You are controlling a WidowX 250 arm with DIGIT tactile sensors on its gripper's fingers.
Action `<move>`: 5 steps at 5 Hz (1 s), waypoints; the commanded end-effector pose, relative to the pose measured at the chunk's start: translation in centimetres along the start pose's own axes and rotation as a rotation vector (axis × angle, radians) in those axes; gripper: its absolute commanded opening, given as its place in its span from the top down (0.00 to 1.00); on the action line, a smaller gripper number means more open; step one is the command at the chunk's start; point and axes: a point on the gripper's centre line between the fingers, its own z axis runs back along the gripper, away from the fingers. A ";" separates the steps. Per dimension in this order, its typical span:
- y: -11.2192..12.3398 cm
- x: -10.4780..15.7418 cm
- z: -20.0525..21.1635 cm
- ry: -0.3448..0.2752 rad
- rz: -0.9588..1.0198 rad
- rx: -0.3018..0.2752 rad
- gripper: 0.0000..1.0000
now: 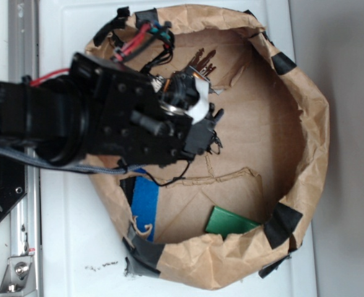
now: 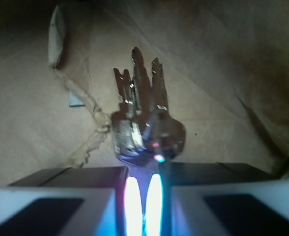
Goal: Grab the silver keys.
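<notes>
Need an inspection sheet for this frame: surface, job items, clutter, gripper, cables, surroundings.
Surface: brown paper bag rolled down into a shallow basin, creased and torn floor, black tape patches on the rim.
Job's things: bunch of silvery metal keys fanned on the paper floor, blades pointing away from the wrist camera.
Clutter: flat blue card and flat green card at the bag's lower wall, apart from the keys.
Gripper: black gripper right at the key heads; the wrist view shows only a narrow lit gap between the fingers, contact cannot be told.
Cables: red and black wires along the arm.
Surroundings: white tabletop, metal rail at left.
</notes>
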 end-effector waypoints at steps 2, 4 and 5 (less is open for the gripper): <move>-0.4 2.5 2.8 0.060 0.012 0.025 1.00; -0.6 3.2 4.6 0.089 -0.029 0.065 1.00; -0.2 4.0 7.7 0.148 -0.077 0.099 1.00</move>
